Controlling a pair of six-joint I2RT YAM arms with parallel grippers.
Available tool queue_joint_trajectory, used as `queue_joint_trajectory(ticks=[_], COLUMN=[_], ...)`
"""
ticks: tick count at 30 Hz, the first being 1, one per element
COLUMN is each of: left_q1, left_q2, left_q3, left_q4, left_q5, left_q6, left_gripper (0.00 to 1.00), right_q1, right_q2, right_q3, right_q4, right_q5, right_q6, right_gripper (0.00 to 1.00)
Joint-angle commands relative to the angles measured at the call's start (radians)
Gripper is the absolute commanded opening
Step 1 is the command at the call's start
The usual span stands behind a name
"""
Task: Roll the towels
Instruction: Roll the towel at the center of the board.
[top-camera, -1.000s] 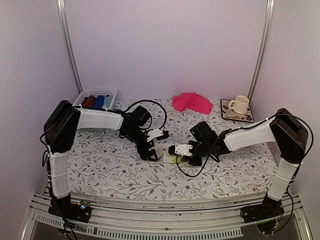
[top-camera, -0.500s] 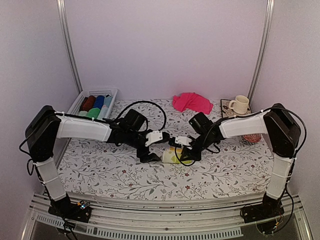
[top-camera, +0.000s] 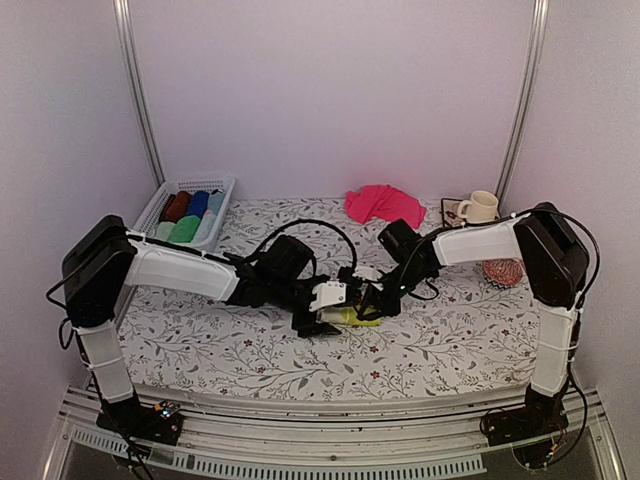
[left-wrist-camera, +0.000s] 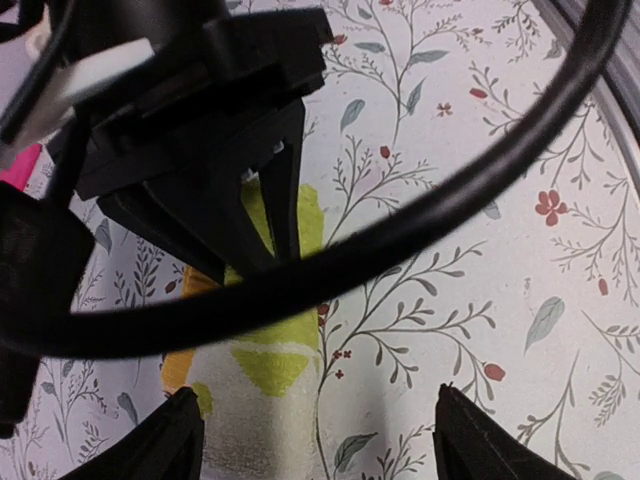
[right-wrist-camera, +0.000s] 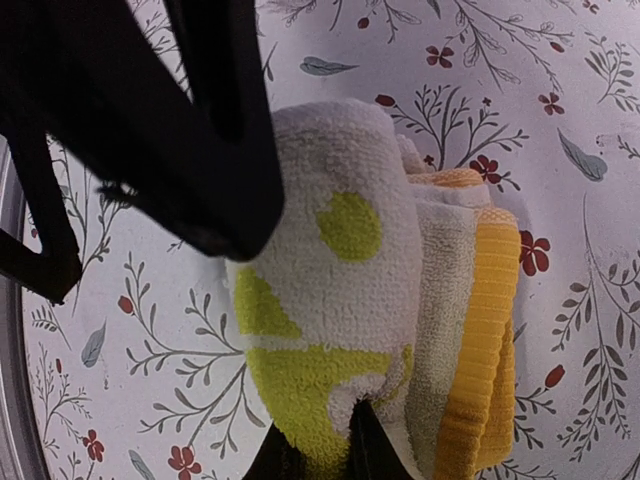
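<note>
The lime-yellow towel (right-wrist-camera: 340, 300) is rolled, pinched by the narrow right gripper (right-wrist-camera: 330, 455), with the left gripper (left-wrist-camera: 320, 450) wide astride it; the pink towel (top-camera: 384, 205) lies crumpled, not yet rolled.

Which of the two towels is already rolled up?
The lime-yellow patterned towel: it is wound into a thick roll. The pink towel lies loose and crumpled farther back.

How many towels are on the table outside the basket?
2. The lime-yellow patterned cloth towel lies rolled mid-table; the plain hot pink cloth towel lies crumpled at the back.
</note>
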Motion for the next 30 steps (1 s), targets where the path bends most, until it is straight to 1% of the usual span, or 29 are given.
queue_joint_trajectory(ticks=[1,5,9,10,13,17,18,19,21,22,23,26,27,30], left_q1=[-0.019,-0.023,-0.026,-0.028,-0.032,-0.041,-0.042,-0.046,-0.05,-0.051,-0.052,-0.053,-0.053,-0.053], left_q2=[0.057,0.078,0.098,0.132,0.155,0.188,0.198,0.207,0.223,0.23,0.236,0.242,0.244,0.247], left_q3=[0.001,-0.007,0.011,0.017,0.032,0.068,0.075,0.081,0.091,0.096,0.098,0.1,0.102,0.105], left_q4=[0.038,0.071,0.082,0.082,0.081,0.052,0.044,0.039,0.03,0.025,0.018,0.006,0.003,-0.015], left_q5=[-0.037,-0.072,-0.137,-0.151,-0.175,-0.183,-0.189,-0.195,-0.203,-0.209,-0.21,-0.212,-0.213,-0.216], left_q6=[0.022,0.029,0.03,0.03,0.037,0.037,0.037,0.035,0.033,0.03,0.028,0.022,0.02,0.015], left_gripper=[0.79,0.77,0.76,0.76,0.75,0.69,0.66,0.6,0.46,0.38,0.29,0.1,0.05,0.03], right_q1=[-0.023,-0.039,-0.045,-0.044,-0.044,-0.044,-0.044,-0.044,-0.044,-0.044,-0.045,-0.045,-0.044,-0.048], right_q2=[0.041,0.065,0.088,0.092,0.097,0.097,0.094,0.091,0.083,0.081,0.079,0.064,0.057,0.021], right_q3=[0.02,0.057,0.077,0.08,0.087,0.101,0.104,0.106,0.11,0.113,0.116,0.118,0.118,0.11], right_q4=[-0.06,-0.095,-0.114,-0.117,-0.125,-0.139,-0.142,-0.142,-0.145,-0.147,-0.149,-0.146,-0.144,-0.122], right_q5=[-0.073,-0.118,-0.136,-0.14,-0.145,-0.148,-0.149,-0.15,-0.149,-0.149,-0.148,-0.139,-0.133,-0.119], right_q6=[0.007,0.0,-0.002,-0.002,0.002,0.006,0.007,0.008,0.01,0.012,0.012,0.02,0.02,0.029], right_gripper=[0.14,0.14,0.14,0.14,0.15,0.18,0.18,0.18,0.23,0.24,0.24,0.27,0.29,0.39])
